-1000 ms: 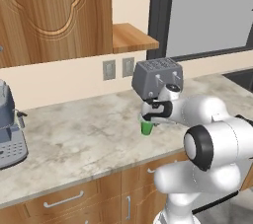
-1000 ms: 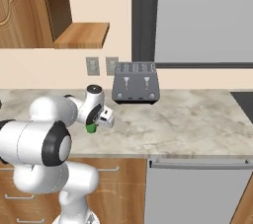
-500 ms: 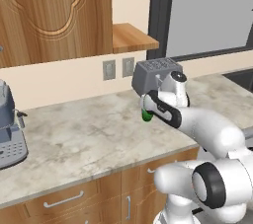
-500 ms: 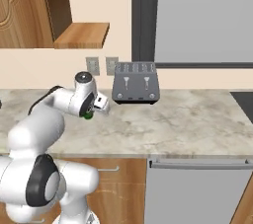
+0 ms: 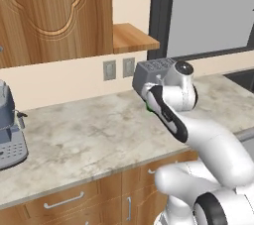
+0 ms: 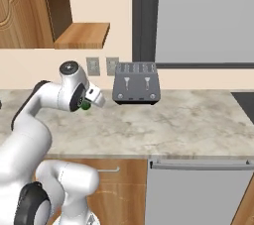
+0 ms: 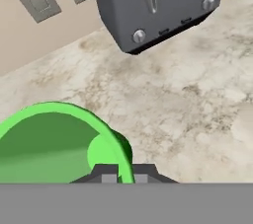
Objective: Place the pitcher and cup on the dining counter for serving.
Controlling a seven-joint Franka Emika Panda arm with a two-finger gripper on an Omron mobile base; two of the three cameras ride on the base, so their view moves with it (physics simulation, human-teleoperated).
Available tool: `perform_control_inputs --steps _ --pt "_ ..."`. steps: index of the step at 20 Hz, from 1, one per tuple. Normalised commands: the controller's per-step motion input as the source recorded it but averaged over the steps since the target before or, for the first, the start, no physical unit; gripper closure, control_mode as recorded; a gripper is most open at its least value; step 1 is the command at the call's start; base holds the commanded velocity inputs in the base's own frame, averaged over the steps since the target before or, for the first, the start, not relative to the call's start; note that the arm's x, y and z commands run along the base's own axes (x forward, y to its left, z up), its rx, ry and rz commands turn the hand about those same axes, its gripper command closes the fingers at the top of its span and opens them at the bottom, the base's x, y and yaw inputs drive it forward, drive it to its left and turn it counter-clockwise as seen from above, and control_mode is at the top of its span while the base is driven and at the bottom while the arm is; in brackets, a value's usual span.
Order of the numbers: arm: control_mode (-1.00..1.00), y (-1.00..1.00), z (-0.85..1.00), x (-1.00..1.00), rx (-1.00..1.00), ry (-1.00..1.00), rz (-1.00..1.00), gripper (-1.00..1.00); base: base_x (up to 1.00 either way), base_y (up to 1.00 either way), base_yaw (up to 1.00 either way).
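The green cup [image 7: 59, 144] hangs above the marble bench [image 6: 188, 120], held at its rim. The jaws of the gripper [image 7: 121, 171] are closed on the rim, one tip inside and one outside. Just beside stands the grey toaster [image 6: 136, 84], below two wall outlets [image 5: 119, 68].

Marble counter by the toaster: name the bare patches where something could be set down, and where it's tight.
Widest bare stretch of the marble counter: between the coffee machine at the left end and the toaster. Another lies right of the toaster, toward the dark cooktop. Tight spot: just left of the toaster, where the pincer holds the cup near the wall outlets.
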Motion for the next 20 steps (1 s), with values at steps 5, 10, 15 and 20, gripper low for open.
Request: perform_control_inputs --steps 5,10,15,20 --pt "1.0 0.0 0.01 -0.31 0.0 -0.12 -0.05 1.0 -0.53 0.0 -0.16" --pt "1.0 0.0 0.0 0.0 0.0 0.0 0.0 1.0 -0.53 0.05 -0.6" --pt "1.0 0.0 0.0 0.0 0.0 0.0 0.0 1.0 -0.37 0.2 -0.71" --pt "1.0 0.0 0.0 0.0 0.0 0.0 0.0 1.0 -0.23 0.1 -0.8"
